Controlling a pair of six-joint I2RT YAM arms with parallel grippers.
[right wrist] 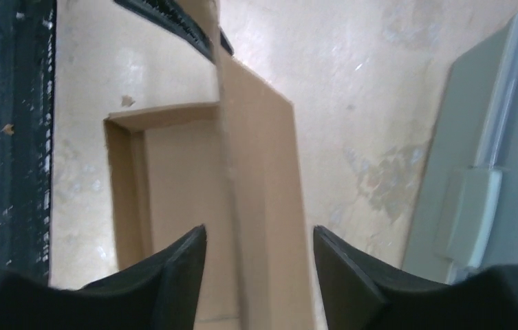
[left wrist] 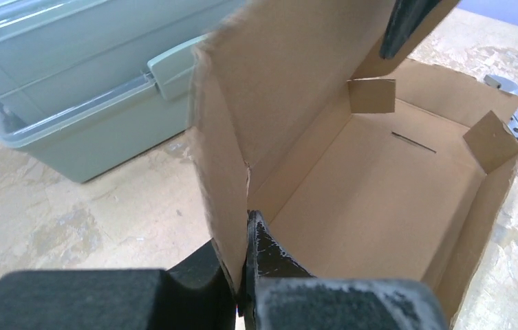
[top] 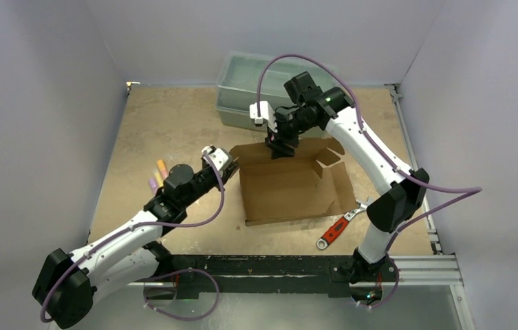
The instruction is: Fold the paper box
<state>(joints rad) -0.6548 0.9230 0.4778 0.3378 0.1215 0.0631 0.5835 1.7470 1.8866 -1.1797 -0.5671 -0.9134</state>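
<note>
The paper box (top: 290, 189) is brown cardboard, lying open in the middle of the table with its left and back walls raised. My left gripper (top: 232, 165) is at the left end of the box's back wall and shut on it; in the left wrist view the wall (left wrist: 218, 172) is pinched between the two fingers of the left gripper (left wrist: 245, 220). My right gripper (top: 280, 150) hangs over the back wall. In the right wrist view the right gripper (right wrist: 259, 234) stands open, with the edge of that wall (right wrist: 232, 172) running between its fingers, apart from both.
A grey-green plastic toolbox (top: 242, 89) stands just behind the box, close to the right arm. A red-handled wrench (top: 335, 230) lies off the box's near right corner. A few small coloured sticks (top: 158, 173) lie beside the left wrist.
</note>
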